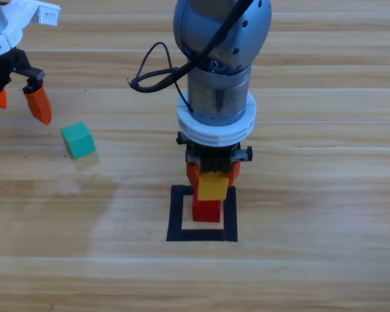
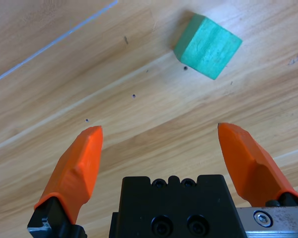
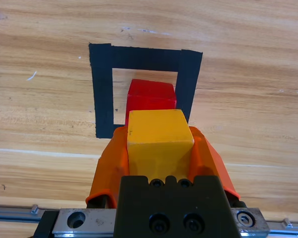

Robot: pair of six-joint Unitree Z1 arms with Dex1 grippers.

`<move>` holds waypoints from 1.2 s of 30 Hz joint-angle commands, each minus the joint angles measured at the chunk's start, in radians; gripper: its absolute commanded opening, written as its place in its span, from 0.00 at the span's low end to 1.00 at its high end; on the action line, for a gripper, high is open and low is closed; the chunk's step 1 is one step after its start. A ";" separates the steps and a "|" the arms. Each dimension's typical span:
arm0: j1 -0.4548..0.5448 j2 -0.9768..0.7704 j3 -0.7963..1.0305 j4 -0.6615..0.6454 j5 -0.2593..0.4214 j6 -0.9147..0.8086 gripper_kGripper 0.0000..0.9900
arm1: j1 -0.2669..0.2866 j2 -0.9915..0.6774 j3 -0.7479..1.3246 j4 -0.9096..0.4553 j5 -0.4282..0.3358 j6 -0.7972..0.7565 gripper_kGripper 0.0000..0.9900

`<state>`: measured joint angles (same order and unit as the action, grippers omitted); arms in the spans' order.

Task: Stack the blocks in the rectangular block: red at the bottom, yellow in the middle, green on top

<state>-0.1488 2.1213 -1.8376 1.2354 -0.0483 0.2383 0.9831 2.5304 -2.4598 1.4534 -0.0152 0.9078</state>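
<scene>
The red cube (image 1: 207,211) (image 3: 150,95) stands inside the black tape square (image 1: 177,214) (image 3: 102,89). My right gripper (image 1: 212,175) (image 3: 160,148) is shut on the yellow cube (image 1: 213,186) (image 3: 158,139), which hangs above the red one, slightly toward the square's far side. Whether yellow touches red I cannot tell. The teal-green cube (image 1: 77,140) (image 2: 207,45) lies on the wood at the left. My left gripper (image 1: 16,101) (image 2: 161,148) hovers open up and left of it, nothing between its fingers.
A black cable (image 1: 153,71) loops off the right arm over the table's far middle. The wood around the tape square and along the front of the table is bare.
</scene>
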 commanded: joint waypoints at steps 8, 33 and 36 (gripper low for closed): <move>-0.071 0.111 -0.132 0.078 -0.053 -0.548 1.00 | 0.039 0.073 -0.007 0.013 -0.023 0.010 0.00; -0.141 0.103 -0.184 0.118 0.005 -0.849 1.00 | 0.039 0.108 -0.030 0.024 -0.029 0.008 0.00; -0.150 0.111 -0.180 0.118 0.033 -0.857 1.00 | 0.039 0.110 -0.033 0.024 -0.032 0.010 0.00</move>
<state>-0.2693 2.1928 -2.0409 1.3472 -0.0503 -0.6011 0.9974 2.5670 -2.4834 1.4620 -0.0259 0.9116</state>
